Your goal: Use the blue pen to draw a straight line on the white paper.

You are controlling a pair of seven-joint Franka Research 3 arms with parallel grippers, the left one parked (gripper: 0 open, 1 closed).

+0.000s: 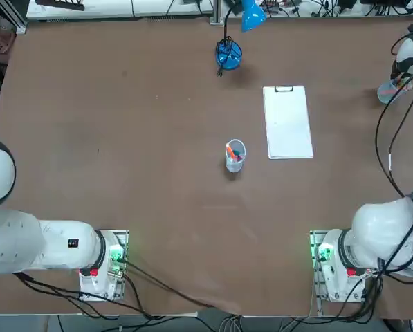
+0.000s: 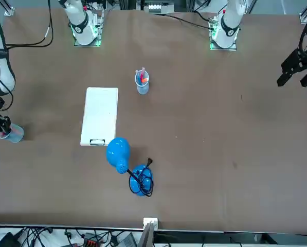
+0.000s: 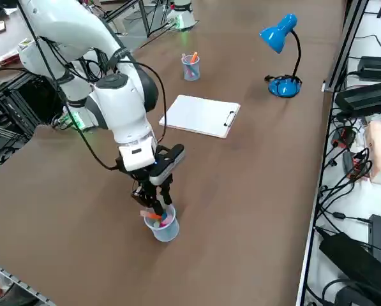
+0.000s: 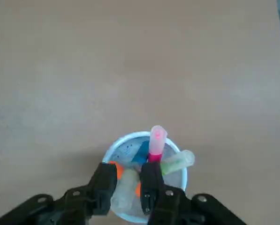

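Fingers of the right hand (image 4: 129, 177) stand parted over the cup (image 4: 185, 177), where the blue pen (image 4: 140, 153) leans beside a pink pen (image 4: 157, 142). Best practice: centre on blue alone — close squarely, lift straight — before approaching the white paper (image 1: 288, 124), flat on the counter (image 1: 158, 173).

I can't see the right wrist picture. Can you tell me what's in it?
The right gripper reaches its two black fingers over a round cup of pens on a brown table. Pink, green, blue and orange ones show.
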